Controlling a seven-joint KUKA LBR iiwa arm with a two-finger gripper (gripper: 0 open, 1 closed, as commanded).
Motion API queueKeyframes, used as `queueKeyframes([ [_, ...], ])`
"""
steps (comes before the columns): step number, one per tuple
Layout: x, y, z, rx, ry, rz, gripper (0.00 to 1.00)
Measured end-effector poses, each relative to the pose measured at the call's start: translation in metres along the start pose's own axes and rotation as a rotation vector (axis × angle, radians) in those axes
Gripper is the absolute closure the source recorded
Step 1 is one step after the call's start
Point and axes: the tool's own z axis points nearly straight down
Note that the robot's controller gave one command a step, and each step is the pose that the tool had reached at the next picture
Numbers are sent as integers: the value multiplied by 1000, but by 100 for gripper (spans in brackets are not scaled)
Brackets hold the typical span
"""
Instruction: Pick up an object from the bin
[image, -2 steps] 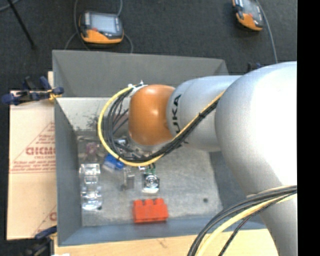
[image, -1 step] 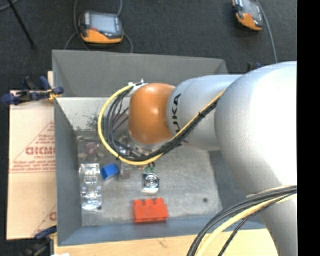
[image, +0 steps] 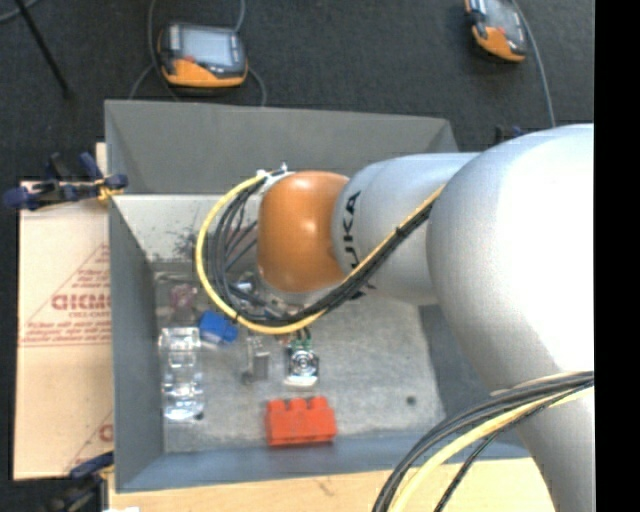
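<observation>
Hanging low over the middle of the grey metal bin (image: 135, 330), the gripper (image: 255, 362) sits under the arm's orange cover; whether it is spread or closed I cannot tell; nothing visibly held; nearest lie one small blue plastic piece (image: 217, 328) just left and one small white-and-green round thing (image: 300, 366) just right; one clear plastic block (image: 182, 377) lies farther left; one red toy brick (image: 300, 421) lies near the front wall.

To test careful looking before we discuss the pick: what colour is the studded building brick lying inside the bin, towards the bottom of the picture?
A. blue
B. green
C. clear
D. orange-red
D: the building brick is orange-red and lies on the floor of the bin, below the small blue piece.
</observation>
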Motion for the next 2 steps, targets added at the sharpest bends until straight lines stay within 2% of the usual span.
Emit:
queueKeyframes([
  [1,-12,54,1,-2,2,3,0],
  [2,-12,51,1,-1,3,10,100],
])
